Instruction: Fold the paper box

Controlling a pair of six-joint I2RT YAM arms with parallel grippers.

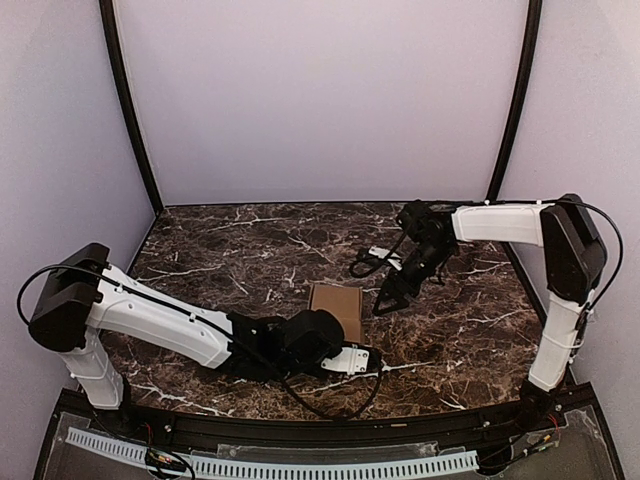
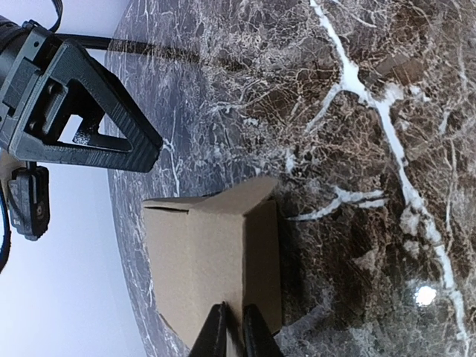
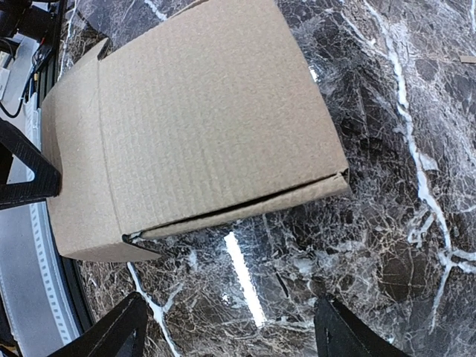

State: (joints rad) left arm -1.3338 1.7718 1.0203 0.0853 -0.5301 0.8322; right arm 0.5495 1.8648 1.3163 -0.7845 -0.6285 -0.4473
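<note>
1. The paper box [image 1: 336, 302] lies mid-way across the marble table [image 1: 230, 250], between the two arms. It is low and nearly flat, not yet a cube.
2. Little looks done from where I stand: one broad panel faces up, a side flap sticks out loose, and a seam along one edge gapes.
3. The left gripper [image 2: 234, 311] has its jaws almost together on the box's near edge, which I take for a pinch.
4. The right gripper [image 3: 223, 338] hangs spread wide just beside the box, holding nothing.
5. Left to do: raising the walls and tucking the flaps.
</note>
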